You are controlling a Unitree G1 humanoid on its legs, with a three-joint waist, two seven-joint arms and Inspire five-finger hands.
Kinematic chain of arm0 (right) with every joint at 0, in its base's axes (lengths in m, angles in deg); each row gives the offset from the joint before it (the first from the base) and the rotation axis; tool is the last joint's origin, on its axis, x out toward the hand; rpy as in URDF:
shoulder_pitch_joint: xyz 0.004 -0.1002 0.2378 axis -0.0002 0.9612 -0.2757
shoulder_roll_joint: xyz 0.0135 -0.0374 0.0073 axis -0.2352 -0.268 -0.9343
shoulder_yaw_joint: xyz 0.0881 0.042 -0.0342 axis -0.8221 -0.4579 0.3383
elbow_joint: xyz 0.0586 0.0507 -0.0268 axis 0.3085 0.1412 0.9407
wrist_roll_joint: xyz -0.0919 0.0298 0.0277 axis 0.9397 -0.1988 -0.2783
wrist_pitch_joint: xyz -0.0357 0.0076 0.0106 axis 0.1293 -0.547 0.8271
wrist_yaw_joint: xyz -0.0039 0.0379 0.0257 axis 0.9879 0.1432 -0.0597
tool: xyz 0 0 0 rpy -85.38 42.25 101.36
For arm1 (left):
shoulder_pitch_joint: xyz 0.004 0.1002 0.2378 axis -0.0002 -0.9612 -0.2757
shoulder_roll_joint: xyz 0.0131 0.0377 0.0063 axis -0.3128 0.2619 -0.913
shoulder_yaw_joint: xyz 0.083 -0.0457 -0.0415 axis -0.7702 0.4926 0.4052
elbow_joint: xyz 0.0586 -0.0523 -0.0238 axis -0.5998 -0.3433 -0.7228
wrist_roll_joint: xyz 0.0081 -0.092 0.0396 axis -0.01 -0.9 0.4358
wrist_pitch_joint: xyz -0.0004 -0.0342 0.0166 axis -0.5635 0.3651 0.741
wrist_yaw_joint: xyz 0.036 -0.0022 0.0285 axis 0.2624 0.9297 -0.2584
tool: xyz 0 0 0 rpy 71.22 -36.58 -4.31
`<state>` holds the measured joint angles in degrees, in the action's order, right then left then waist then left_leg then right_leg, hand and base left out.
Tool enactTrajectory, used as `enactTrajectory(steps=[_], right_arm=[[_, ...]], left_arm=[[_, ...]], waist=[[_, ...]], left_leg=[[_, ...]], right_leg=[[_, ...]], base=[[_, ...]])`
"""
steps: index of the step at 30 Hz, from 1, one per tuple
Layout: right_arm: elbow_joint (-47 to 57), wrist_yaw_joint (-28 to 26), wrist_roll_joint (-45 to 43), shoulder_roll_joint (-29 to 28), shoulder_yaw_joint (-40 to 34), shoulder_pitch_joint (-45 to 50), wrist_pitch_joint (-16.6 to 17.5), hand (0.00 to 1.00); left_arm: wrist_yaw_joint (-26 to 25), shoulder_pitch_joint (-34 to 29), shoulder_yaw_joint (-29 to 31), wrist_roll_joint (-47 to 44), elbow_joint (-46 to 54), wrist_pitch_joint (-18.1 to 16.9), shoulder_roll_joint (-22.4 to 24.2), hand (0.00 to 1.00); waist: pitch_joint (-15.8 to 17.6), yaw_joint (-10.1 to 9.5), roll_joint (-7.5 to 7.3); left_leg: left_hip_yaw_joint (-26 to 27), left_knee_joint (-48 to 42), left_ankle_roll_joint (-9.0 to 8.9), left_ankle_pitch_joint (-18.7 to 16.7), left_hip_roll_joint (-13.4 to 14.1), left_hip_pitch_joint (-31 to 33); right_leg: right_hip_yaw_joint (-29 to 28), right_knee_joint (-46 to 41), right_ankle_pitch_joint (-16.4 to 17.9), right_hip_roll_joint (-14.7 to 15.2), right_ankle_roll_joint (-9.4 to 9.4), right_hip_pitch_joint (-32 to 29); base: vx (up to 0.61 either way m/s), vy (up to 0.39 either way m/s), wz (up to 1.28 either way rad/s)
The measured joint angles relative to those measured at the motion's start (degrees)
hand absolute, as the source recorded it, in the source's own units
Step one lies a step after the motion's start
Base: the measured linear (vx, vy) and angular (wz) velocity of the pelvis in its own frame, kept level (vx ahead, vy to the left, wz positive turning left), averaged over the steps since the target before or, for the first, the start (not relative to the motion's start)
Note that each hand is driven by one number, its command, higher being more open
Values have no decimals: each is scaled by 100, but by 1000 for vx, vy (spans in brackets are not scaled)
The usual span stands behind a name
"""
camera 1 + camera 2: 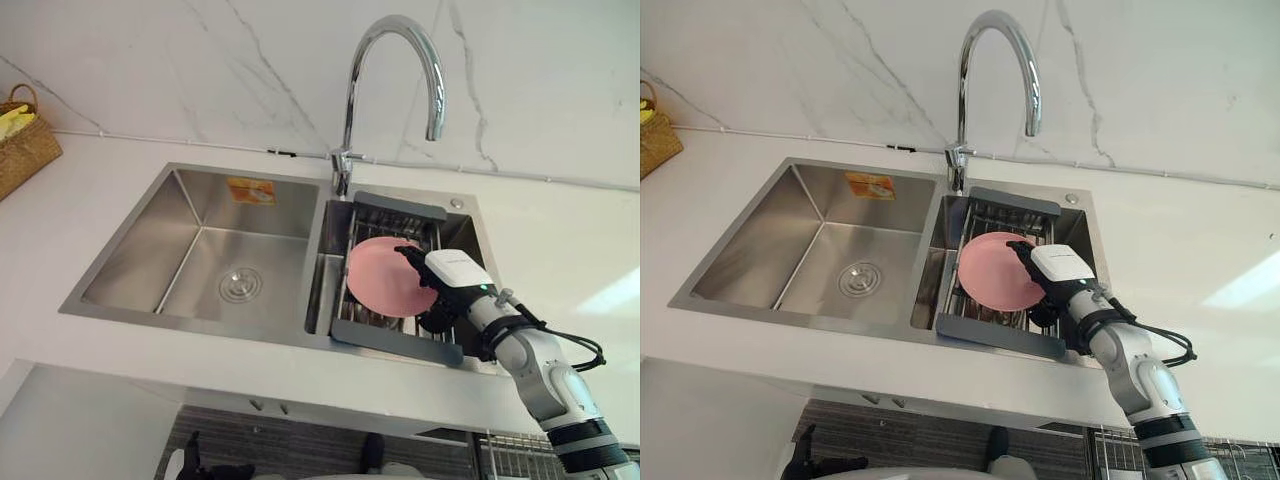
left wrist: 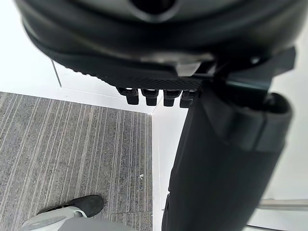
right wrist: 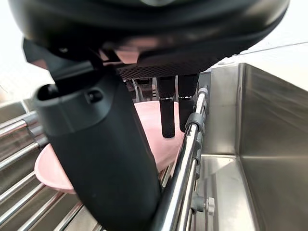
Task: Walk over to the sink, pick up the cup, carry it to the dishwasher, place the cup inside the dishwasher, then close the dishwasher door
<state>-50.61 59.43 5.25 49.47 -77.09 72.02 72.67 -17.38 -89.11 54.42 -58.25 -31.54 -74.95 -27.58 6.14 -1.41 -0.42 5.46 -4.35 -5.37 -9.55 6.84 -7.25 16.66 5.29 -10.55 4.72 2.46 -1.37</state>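
Am reaching right hand (image 1: 452, 280) into one pink bowl (image 1: 380, 280) on one sink rack (image 1: 400, 205); fingers (image 3: 167, 115) straight, apart from thumb, pinching nothing. Left hand (image 2: 144, 57) hanging over floor; it is open and empty.

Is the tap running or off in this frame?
Off: no stream falls from the faucet spout, and the left basin shows no pooled water.

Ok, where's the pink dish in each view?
Left eye view: pink dish right of centre, in the right basin's drain rack, by the right hand.
Right eye view: pink dish at centre, same rack.
Left wrist view: faces the grey floor.
Right wrist view: pink dish behind the thumb.
Shared landmark: the drain rack.
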Motion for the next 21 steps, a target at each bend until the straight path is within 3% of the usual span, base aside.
enactTrajectory(steps=[13,21], right_arm=[[-318,-359,-149,112,68,-274,-189,100],[-316,-658,-1257,391,-201,-436,-257,100]], left_arm=[[57,-48,3,6,76,5,-4,100],[54,-132,112,7,151,1,22,100]], waist=[[-73,-73,-65],[-53,-65,-99]], left_leg=[[-69,28,12,28,-21,2],[-144,116,20,104,-63,-9]], right_leg=[[63,0,2,31,2,35],[132,-1,3,38,4,36]], base=[[-5,2,1],[4,6,5]])
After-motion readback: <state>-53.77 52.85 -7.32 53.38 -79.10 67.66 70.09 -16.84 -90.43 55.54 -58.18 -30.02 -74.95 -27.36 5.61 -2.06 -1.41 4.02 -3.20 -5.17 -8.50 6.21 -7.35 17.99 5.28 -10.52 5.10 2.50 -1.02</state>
